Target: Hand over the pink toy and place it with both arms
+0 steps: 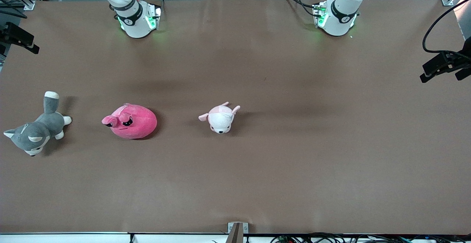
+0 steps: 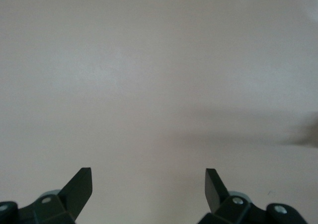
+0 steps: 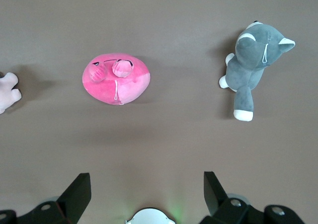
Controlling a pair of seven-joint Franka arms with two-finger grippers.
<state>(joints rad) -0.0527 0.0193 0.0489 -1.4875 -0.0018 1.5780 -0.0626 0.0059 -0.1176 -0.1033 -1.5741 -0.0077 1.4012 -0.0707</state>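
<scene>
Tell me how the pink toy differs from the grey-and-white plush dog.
The pink toy is a bright pink round blob; the grey-and-white plush dog is grey, long-bodied, with legs and tail stretched out. The dog lies nearer the right arm's end of the table, the pink toy beside it. Both lie untouched on the brown table.

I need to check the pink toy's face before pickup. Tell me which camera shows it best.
The front view: the pink toy lies whole on the table, ears and black eye marks facing the camera. The right wrist view also shows it whole, but from above, eyes only partly visible. The left wrist view shows only bare table.
</scene>
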